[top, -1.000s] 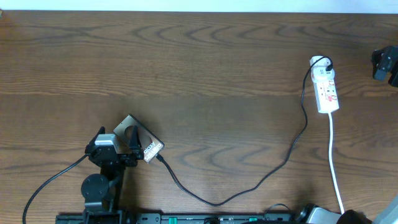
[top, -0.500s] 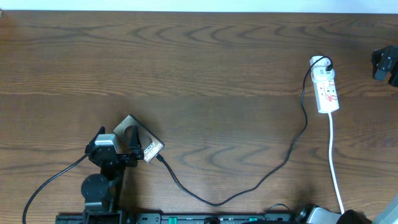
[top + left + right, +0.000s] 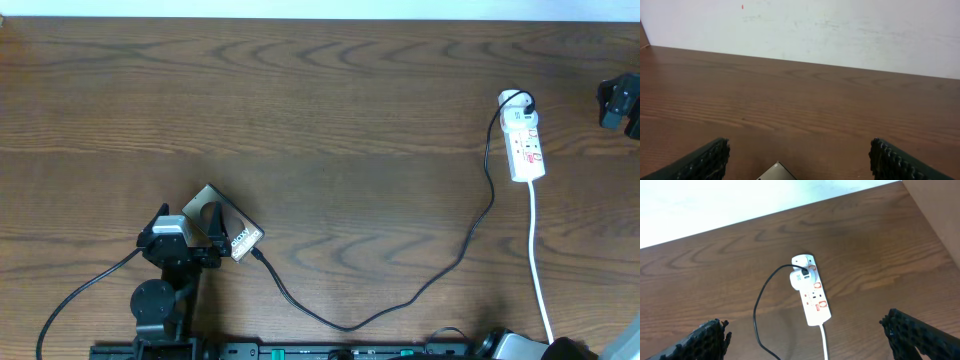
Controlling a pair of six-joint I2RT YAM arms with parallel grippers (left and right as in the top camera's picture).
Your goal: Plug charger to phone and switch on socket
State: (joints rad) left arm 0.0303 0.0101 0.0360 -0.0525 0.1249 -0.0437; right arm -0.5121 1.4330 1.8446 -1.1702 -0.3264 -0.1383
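Note:
The phone (image 3: 238,232) lies slantwise on the table at the lower left, and one corner (image 3: 777,173) shows in the left wrist view. My left gripper (image 3: 190,222) (image 3: 800,156) is open above the phone's left part and holds nothing. The charger cable (image 3: 440,275) runs from a plug tip (image 3: 256,252) at the phone's lower right end to an adapter on the socket strip (image 3: 526,143) (image 3: 812,297). I cannot tell whether the tip is seated in the phone. My right gripper (image 3: 807,335) is open and empty, well short of the strip.
The strip's white cord (image 3: 540,280) runs down to the table's front edge at the right. A black object (image 3: 620,105) sits at the right edge. The left arm's own black cable (image 3: 85,290) trails to the lower left. A white wall stands behind the table.

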